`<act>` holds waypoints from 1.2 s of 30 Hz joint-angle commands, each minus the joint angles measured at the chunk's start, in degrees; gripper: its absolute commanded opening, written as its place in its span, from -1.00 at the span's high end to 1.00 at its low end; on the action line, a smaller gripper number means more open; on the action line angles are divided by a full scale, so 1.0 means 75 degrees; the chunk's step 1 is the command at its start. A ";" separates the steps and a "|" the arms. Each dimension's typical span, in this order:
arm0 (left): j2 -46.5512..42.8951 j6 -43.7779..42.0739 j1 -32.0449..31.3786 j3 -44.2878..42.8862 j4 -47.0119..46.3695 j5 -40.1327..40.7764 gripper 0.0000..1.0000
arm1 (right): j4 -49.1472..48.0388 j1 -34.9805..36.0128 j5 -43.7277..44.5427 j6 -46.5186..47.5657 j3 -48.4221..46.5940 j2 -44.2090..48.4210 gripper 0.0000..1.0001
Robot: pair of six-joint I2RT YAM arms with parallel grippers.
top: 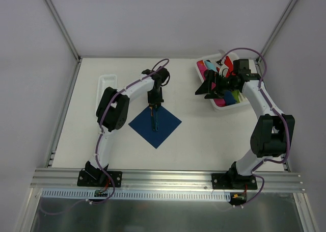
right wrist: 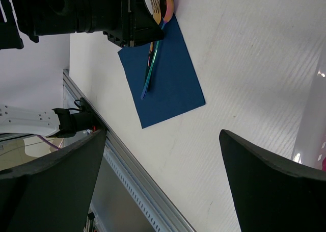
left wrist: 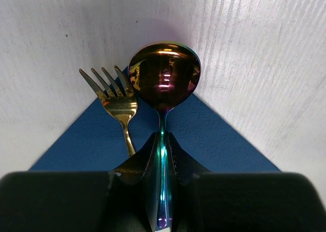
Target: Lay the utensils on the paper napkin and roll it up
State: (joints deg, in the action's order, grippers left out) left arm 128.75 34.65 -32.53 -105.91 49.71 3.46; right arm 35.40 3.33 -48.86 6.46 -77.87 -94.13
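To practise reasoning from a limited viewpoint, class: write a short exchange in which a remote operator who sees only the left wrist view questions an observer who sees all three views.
Operator: My left end effector pinches the spoon beside the fork. Where is the other arm?
Observer: The right end effector hovers at the far right of the table, at the left edge of a white bin of coloured plastic items.
Operator: I see only one corner of the napkin. How does the rest lie?
Observer: From above, the napkin is a complete flat diamond, unrolled.
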 commanded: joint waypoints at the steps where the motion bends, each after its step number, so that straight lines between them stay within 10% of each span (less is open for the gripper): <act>1: 0.0130 -0.0062 0.0037 -0.0012 0.0063 -0.0122 0.82 | -0.0044 -0.0070 -0.0106 -0.0006 -0.0106 0.0105 -0.98; 27: -0.2059 -0.0331 0.0025 -0.0809 0.0016 0.0019 0.21 | -0.0044 -0.0046 0.0081 0.0041 -0.0048 -0.0024 -0.98; 36: -0.4752 -0.0813 0.0832 0.2165 -0.1658 -0.2680 0.25 | 0.0272 0.1321 0.1298 0.1958 0.0397 0.0350 -0.25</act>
State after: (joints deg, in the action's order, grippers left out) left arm 97.54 29.93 -30.15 -96.55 41.10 -4.73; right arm 35.57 7.40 -43.75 12.47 -75.96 -94.35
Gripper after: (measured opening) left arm 0.371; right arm 0.646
